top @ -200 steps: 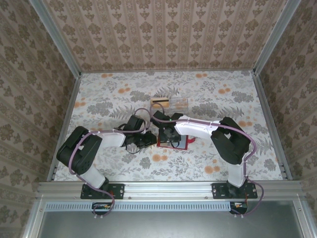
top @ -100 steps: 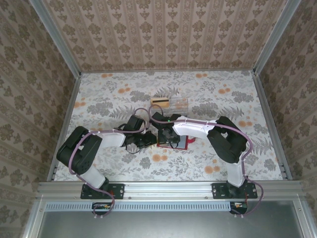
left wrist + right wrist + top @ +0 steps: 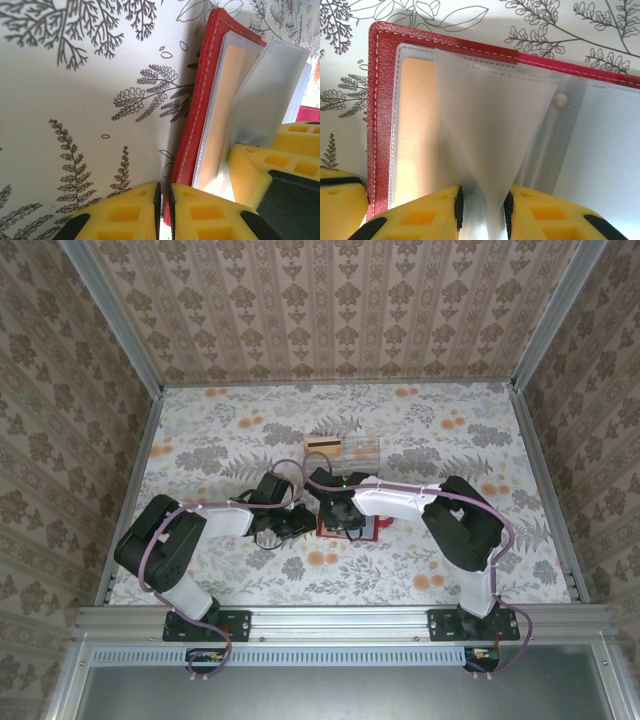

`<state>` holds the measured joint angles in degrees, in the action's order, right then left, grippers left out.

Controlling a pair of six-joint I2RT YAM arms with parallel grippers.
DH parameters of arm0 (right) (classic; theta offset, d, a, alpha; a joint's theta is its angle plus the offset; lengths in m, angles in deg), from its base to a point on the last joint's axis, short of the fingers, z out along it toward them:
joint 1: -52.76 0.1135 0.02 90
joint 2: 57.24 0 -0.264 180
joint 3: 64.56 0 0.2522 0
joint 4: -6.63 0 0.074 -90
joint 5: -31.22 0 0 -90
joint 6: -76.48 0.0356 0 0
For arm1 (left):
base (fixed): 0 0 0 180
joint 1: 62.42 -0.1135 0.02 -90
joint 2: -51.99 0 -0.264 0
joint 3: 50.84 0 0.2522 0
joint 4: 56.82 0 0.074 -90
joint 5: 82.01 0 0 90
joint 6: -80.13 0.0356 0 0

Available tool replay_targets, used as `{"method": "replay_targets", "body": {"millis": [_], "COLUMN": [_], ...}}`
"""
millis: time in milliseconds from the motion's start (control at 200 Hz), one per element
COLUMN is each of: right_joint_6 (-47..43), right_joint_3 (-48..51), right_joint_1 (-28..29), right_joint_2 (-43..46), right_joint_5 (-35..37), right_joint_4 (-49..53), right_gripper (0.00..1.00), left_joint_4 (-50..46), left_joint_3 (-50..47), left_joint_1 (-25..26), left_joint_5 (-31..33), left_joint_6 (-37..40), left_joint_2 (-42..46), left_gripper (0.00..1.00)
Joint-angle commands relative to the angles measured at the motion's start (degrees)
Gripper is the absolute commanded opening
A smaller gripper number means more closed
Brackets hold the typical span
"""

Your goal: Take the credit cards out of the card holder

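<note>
Closed to a hairline slit at far left: left gripper [image 3: 163, 194], pinching the red outer edge of the card holder [image 3: 199, 95], spread open and flat on the flowered table [image 3: 220, 440]. Just right of those tips, inside the red stitched border, a tan card [image 3: 417, 125] tucked in a clear pocket of the holder. Further right, a clear sleeve [image 3: 485, 115] standing up off that pocket and narrowing down into the right gripper [image 3: 481, 195], still part open around the sleeve with nothing but thin plastic between the yellow pads. Right of this claw's tips, a small pale stud [image 3: 560, 100] on the greyish inside, then another flat clear page. Well beyond the tips of both claws, apart from the holder, a clear tray [image 3: 362, 450] with a tan, dark-striped card [image 3: 320, 444] at its left end.
</note>
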<state>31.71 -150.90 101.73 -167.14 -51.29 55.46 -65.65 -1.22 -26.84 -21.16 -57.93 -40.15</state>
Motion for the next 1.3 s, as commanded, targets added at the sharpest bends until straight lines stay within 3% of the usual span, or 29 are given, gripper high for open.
{"method": "replay_targets", "body": {"millis": [0, 565, 1120, 1295], "right_joint_6": [0.60, 0.35, -0.79, -1.46], "right_joint_3": [1.95, 4.67, 8.50, 4.47], "right_joint_1": [0.10, -1.54, -2.92, -1.38], "right_joint_2": [1.85, 7.69, 11.01, 9.03], "right_joint_5": [1.67, 7.26, 4.37, 1.83], "right_joint_4": [2.80, 6.94, 2.87, 0.67], "right_gripper": [0.33, 0.37, 0.37, 0.39], "left_joint_4": [-1.59, -1.31, -1.67, -1.59], "left_joint_3": [-1.09, -1.28, -0.53, -0.10], "left_joint_1": [-0.32, -0.59, -0.59, -0.59], "left_joint_5": [-0.56, -0.99, -1.44, -1.48], "left_joint_6": [0.33, 0.53, 1.01, 1.04], "left_joint_2": [1.62, 1.58, 1.80, 1.26], "left_gripper": [0.16, 0.16, 0.16, 0.16]}}
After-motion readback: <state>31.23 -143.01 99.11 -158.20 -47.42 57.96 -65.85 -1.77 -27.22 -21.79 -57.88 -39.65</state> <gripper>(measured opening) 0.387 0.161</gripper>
